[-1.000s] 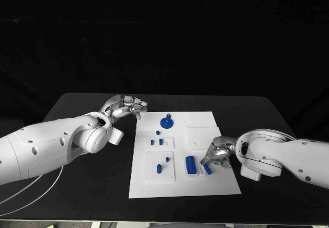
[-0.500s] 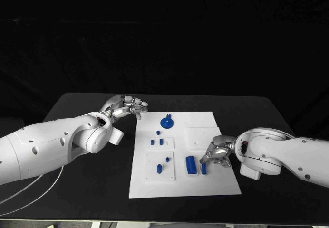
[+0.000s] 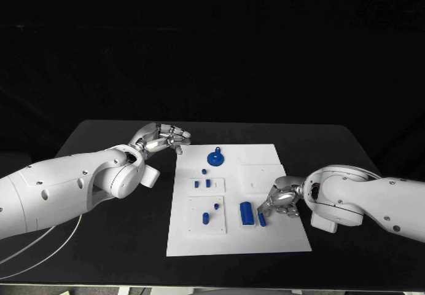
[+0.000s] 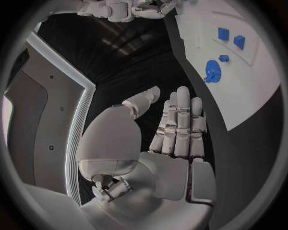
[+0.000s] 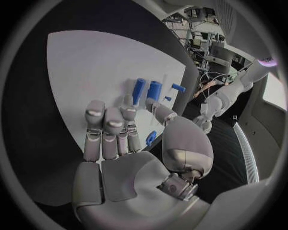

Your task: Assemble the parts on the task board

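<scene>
The white task board (image 3: 237, 236) lies mid-table. On it stand a blue gear (image 3: 215, 159), small blue pegs (image 3: 202, 182), two more pegs (image 3: 210, 211), a blue block (image 3: 246, 212) and a slim blue part (image 3: 262, 220). My right hand (image 3: 279, 201) hovers low at the board's right side, holding the slim part between thumb and finger. In the right wrist view its fingers (image 5: 111, 127) reach over the board (image 5: 90, 62) toward blue cylinders (image 5: 147, 89); a small blue piece (image 5: 151, 138) shows by the thumb. My left hand (image 3: 164, 136) is off the board's far left corner, holding nothing, fingers (image 4: 180, 120) straight.
Black table (image 3: 106, 246) surrounds the board on all sides. The left wrist view shows the board (image 4: 252, 91) with the gear (image 4: 211, 71) and blue blocks (image 4: 231, 37), and the right hand (image 4: 129, 8) far off.
My right hand has barely moved, and the slim blue part it holds has shifted a little left. The left arm has not moved.
</scene>
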